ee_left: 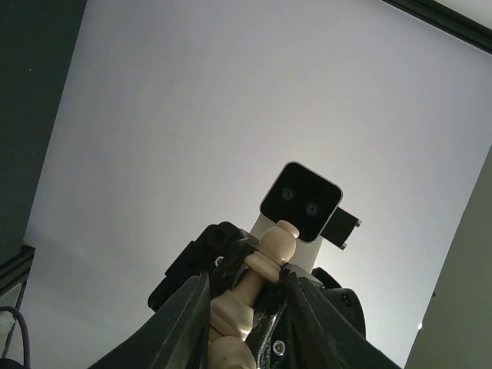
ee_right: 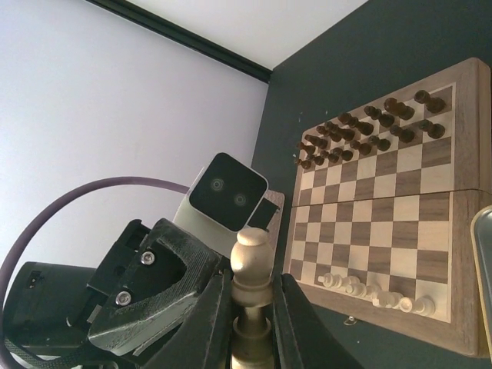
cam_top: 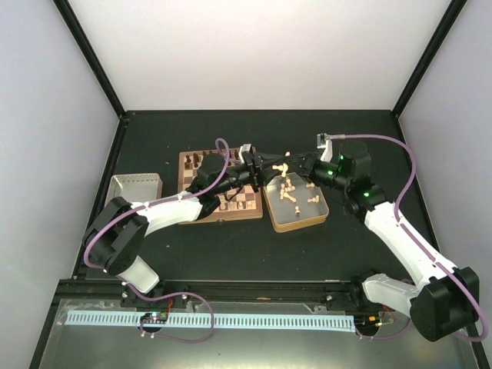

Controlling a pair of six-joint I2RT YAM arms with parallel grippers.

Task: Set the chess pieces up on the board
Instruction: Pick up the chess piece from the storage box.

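Held piece: one, pale tan wood with a round knob and a thin neck, up in the air between the two tools.
Right tool: one, closed tight on the held piece.
Left tool: one, with a finger on each side of the held piece. I cannot tell if it squeezes.
Board: one, with dark and light squares, lying on the counter.
Pale pieces: a short row on one edge of the board, too small to count.
Dark pieces: two rows on the other edge.
Tin: one, just beside the board.
Loose pieces: several pale ones lying in the tin.
Tray: one, on the other side of the board.
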